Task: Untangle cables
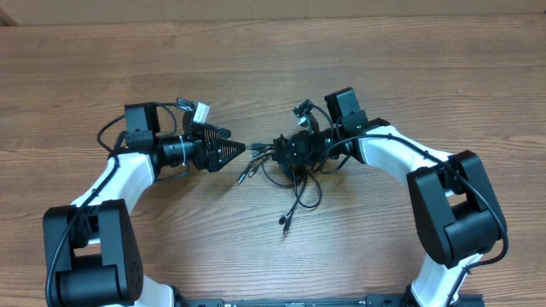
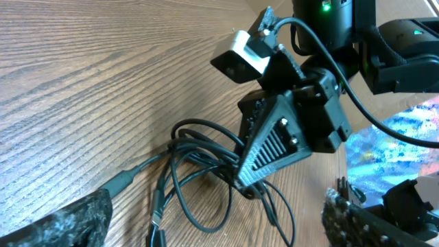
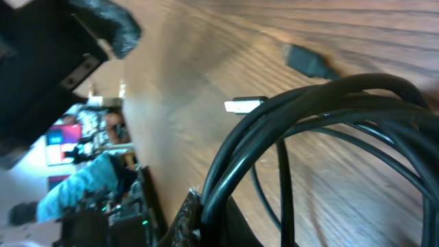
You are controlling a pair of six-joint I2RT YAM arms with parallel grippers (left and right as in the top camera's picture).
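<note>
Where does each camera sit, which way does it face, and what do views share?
Overhead: above the brown wooden table, looking straight down; both white-and-black arms, open left claw, tangled thin black cables.
Left wrist: on the left arm, looking low across the table at the shut right claw gripping the cables; own fingertips in bottom corners.
Right wrist: on the right arm, close on the cables; own finger below.
Shared: overhead and left wrist both show the right claw on the cables.
</note>
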